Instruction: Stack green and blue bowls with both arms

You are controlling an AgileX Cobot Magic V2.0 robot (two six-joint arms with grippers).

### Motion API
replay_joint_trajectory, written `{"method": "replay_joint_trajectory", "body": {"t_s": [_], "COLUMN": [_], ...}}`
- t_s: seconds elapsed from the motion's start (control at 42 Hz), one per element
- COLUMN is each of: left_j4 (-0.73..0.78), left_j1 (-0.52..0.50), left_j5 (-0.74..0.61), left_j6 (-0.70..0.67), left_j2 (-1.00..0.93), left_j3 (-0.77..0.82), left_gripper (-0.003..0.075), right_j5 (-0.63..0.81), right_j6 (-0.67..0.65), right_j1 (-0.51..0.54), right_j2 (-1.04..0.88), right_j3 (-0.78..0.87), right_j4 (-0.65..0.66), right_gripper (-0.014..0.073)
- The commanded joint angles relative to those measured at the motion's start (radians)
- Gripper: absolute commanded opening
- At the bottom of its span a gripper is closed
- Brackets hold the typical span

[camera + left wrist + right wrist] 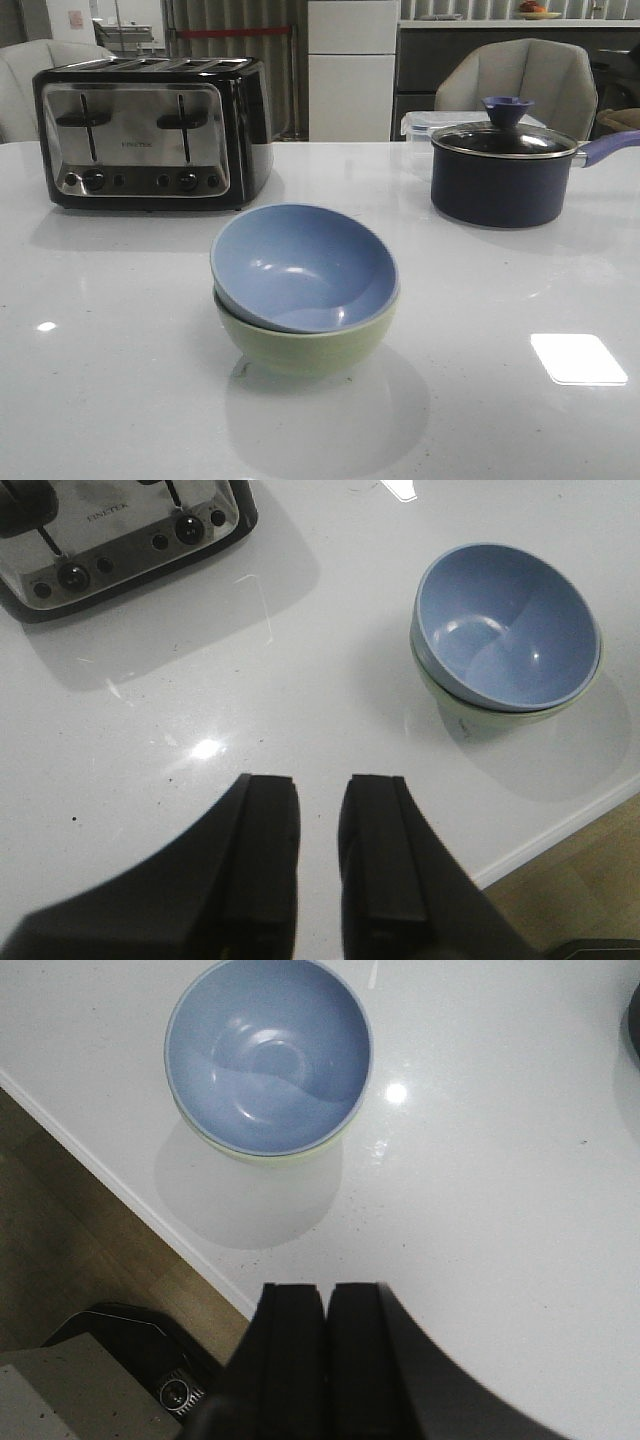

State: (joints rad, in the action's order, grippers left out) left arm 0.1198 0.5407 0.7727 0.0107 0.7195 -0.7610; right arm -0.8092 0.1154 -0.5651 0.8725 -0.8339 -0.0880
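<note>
Bowls at frame centre: blue bowl (300, 265) sits tilted inside green bowl (310, 345); left end effector (320, 855) slightly parted, right end effector (326, 1345) closed, both empty.

White glossy table (120, 400), grey chairs (520, 75) behind, white cabinet (352, 70), wooden floor (70, 1230)

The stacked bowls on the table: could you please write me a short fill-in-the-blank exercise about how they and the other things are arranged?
1. The blue bowl sits tilted inside the ____ bowl.
2. In the front view, the toaster stands behind the bowls, to the ____.
3. The saucepan has a ____ on top.
4. The right end effector holds ____.

Missing words: green; left; lid; nothing
</note>
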Motion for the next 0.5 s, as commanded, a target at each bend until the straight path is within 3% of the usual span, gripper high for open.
{"method": "replay_joint_trajectory", "body": {"t_s": [0.0,0.143,0.476], "left_j4": [0.005,-0.001,-0.001], "left_j1": [0.007,0.007,0.007], "left_j5": [-0.075,-0.071,-0.073], "left_j6": [-0.011,-0.011,-0.011], "left_j2": [-0.002,-0.002,-0.002], "left_j3": [-0.026,-0.026,-0.026], "left_gripper": [0.0136,0.0093,0.0093], "right_j5": [0.06,0.063,0.063], "right_j6": [-0.003,-0.003,-0.003], "right_j1": [0.005,0.005,0.005], "right_j2": [-0.007,-0.007,-0.007], "right_j3": [-0.026,-0.026,-0.026], "right_j4": [0.008,0.008,0.009], "right_gripper": [0.0054,0.0054,0.0054]}}
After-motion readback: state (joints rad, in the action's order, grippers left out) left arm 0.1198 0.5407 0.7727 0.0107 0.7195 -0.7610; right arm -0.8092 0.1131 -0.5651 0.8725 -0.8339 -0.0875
